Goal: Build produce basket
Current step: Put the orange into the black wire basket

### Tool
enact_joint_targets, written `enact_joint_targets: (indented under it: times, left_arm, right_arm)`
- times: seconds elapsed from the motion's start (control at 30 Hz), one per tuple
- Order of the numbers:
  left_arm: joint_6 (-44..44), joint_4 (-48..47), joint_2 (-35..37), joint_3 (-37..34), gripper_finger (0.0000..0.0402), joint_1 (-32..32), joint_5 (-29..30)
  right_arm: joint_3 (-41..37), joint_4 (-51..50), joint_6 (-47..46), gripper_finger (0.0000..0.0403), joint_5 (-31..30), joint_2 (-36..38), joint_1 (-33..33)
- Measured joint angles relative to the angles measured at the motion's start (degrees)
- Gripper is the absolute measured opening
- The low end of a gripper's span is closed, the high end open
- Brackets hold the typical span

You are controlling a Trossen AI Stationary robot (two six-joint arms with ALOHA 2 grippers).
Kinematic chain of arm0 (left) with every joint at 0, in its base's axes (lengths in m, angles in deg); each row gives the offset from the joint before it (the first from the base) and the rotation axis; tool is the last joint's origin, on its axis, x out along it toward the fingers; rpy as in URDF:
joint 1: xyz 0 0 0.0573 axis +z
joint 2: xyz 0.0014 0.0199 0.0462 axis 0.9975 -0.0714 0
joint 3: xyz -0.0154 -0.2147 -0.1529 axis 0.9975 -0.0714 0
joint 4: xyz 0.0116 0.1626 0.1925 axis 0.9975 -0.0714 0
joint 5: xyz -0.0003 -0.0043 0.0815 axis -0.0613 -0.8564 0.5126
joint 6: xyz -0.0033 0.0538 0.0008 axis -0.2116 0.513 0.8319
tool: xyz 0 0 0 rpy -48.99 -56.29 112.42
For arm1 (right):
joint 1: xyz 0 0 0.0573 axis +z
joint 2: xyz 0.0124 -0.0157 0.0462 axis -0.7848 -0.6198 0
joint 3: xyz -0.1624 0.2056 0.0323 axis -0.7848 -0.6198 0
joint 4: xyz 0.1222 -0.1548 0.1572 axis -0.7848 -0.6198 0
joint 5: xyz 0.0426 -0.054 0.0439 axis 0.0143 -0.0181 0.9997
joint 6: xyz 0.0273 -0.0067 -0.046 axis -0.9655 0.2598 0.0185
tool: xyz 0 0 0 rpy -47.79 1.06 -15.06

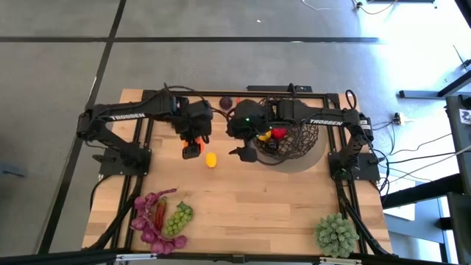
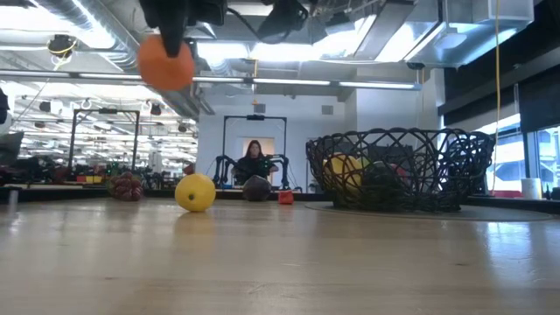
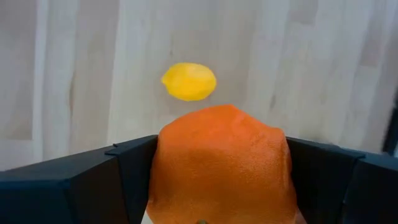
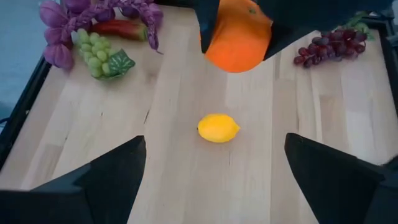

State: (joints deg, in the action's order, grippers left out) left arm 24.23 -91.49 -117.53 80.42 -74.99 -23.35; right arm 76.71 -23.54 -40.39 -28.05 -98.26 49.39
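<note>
**Orange held aloft over the table, basket part filled**

Nearest the camera side of the wooden table (image 1: 243,206), a cluster of produce lies untouched: a string of purple onions (image 1: 151,221), a red chilli (image 1: 160,213) and green grapes (image 1: 177,218), grouped at the left front corner. At the right front corner sits a spiky pale green plant ball (image 1: 337,232), apart from the food.

Further in, a lemon (image 1: 211,160) rests alone on the bare wood. Just beside and above it, the left gripper (image 1: 193,149) has its two dark fingers spread wide and pressed against either side of an orange (image 3: 221,165), clamping it clear of the table; the low view shows the fruit hanging high in the air. This looks like a carry, lifted high enough to clear the basket rim.

The right gripper (image 1: 246,153) hangs between the lemon and the basket, its fingers fully spread and empty, pointed down at the lemon, probably its next pick.

Beyond, toward the right rear, the dark woven basket (image 1: 307,140) already holds yellow and red fruit. Purple grapes (image 1: 227,102) lie at the back edge.
</note>
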Motion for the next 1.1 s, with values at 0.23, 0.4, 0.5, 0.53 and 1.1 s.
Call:
enact_joint_targets:
  times: [0.23, 0.4, 0.5, 0.53, 1.1]
  left_arm:
    - [3.0, -3.0, -0.1, 2.6, 0.0269, 4.7, -0.6]
    - [2.6, -3.2, -1.0, 2.7, 0.0269, 7.8, -1.0]
    - [2.6, -3.2, -2.4, 2.7, 0.0269, 8.2, -1.5]
    - [2.6, -3.3, -2.8, 2.7, 0.0269, 7.9, -1.8]
    - [1.3, -13.7, -3.4, 2.7, 0.0269, 1.4, 3.6]
  right_arm:
    - [0.1, 1.2, 0.1, 0.0375, -0.2, 0.0, 0.1]
    - [0.1, 3.9, 1.0, 0.0375, -0.3, 0.0, 0.7]
    - [0.0, 4.8, 3.6, 0.0375, -0.8, 0.0, 1.1]
    - [0.0, 4.8, 4.0, 0.0375, -1.9, 0.0, 1.1]
    - [0.0, 5.3, 4.1, 0.0375, -19.5, 0.0, 0.4]
